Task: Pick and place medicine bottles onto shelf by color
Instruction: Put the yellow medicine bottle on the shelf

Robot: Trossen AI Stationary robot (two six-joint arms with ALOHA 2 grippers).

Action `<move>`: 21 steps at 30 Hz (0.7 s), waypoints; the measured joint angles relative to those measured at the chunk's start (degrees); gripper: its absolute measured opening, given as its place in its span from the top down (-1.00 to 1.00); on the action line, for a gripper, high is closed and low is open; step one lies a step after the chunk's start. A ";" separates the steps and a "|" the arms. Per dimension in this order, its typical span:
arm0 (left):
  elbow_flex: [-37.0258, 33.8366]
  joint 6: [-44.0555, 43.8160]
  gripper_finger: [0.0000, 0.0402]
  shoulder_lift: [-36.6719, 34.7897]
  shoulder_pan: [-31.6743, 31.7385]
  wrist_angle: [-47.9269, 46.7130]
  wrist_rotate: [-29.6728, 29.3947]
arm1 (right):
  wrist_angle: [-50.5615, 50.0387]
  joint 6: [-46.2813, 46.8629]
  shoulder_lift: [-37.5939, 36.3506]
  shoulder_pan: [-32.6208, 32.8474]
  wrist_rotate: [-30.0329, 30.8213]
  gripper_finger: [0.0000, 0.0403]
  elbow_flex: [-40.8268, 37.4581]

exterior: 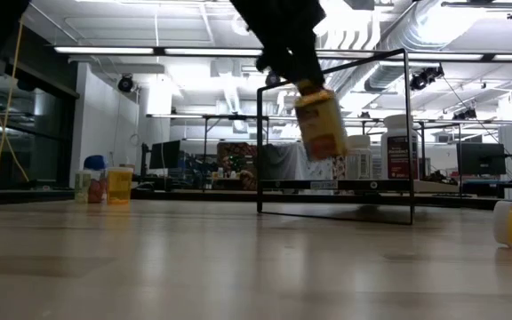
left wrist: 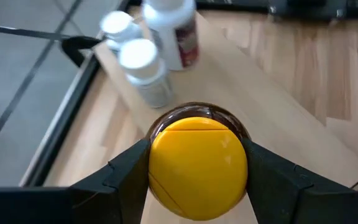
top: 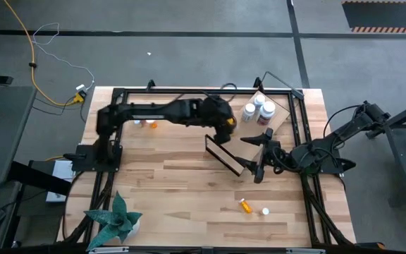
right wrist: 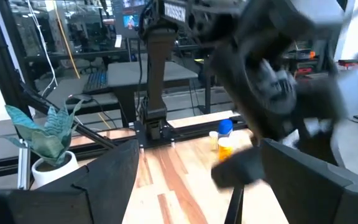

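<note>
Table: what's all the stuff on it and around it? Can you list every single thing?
white bottles: three, white caps, standing together on the shelf
shelf: one, light wood with a thin black wire frame, far right of the table
amber bottle: one, yellow cap, held in the air near the shelf
orange bottle: one, lying near the table's front, a loose white cap beside it
small bottles: a pale one, a blue-capped one and an orange one, far left of the table
plant: one, teal leaves, white pot, front left corner
yellow cable: one, on the floor
left gripper: clamped on the amber bottle
right gripper: open, empty, mid-table
</note>
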 joint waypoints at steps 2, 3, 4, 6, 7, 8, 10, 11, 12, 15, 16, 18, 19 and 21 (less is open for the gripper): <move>1.90 0.61 -0.03 2.58 0.00 -0.03 1.26 | 0.02 -0.14 0.00 0.00 -0.02 -0.61 0.00; 2.72 0.61 -0.03 3.69 0.00 -0.02 1.80 | 0.02 -0.13 0.00 0.00 -0.02 -0.61 0.00; 3.48 0.61 -0.03 4.66 0.00 0.12 2.66 | 0.02 -0.14 0.00 0.00 -0.02 -0.61 0.00; 4.39 0.61 -0.03 6.01 0.10 0.26 5.01 | 0.02 -0.14 0.00 0.00 -0.02 -0.61 0.00; 4.75 0.70 -0.03 6.36 0.13 0.40 5.91 | 0.02 -0.14 0.00 0.00 -0.02 -0.61 0.00; 4.96 0.73 -0.03 6.53 0.13 0.36 6.91 | 0.04 -0.14 0.00 0.00 -0.02 -0.61 0.00; 5.10 0.91 -0.03 6.75 0.11 0.61 7.99 | 0.03 -0.14 0.00 0.00 -0.02 -0.61 0.00; 5.12 1.23 -0.03 6.75 0.11 0.51 8.03 | 0.04 -0.12 0.00 0.00 -0.02 -0.61 0.00; 5.12 1.67 -0.03 6.75 0.11 0.46 8.05 | 0.04 -0.14 0.00 0.00 -0.04 -0.61 0.00; 5.12 2.08 -0.03 6.75 0.07 0.49 8.07 | 0.17 -0.14 0.00 0.00 -0.02 -0.61 0.00; 5.11 2.09 -0.04 6.75 0.07 0.49 8.08 | 0.15 -0.14 0.00 0.00 -0.03 -0.61 0.00; 5.10 2.08 -0.06 6.75 0.07 0.49 8.07 | 0.20 -0.12 0.00 0.00 -0.02 -0.61 0.00; 5.10 2.08 -0.08 6.75 0.07 0.49 8.05 | 0.20 -0.09 0.00 0.00 -0.02 -0.61 0.00; 5.10 2.39 -0.12 6.75 0.07 0.51 8.06 | 0.20 -0.08 0.00 0.00 -0.03 -0.61 0.00</move>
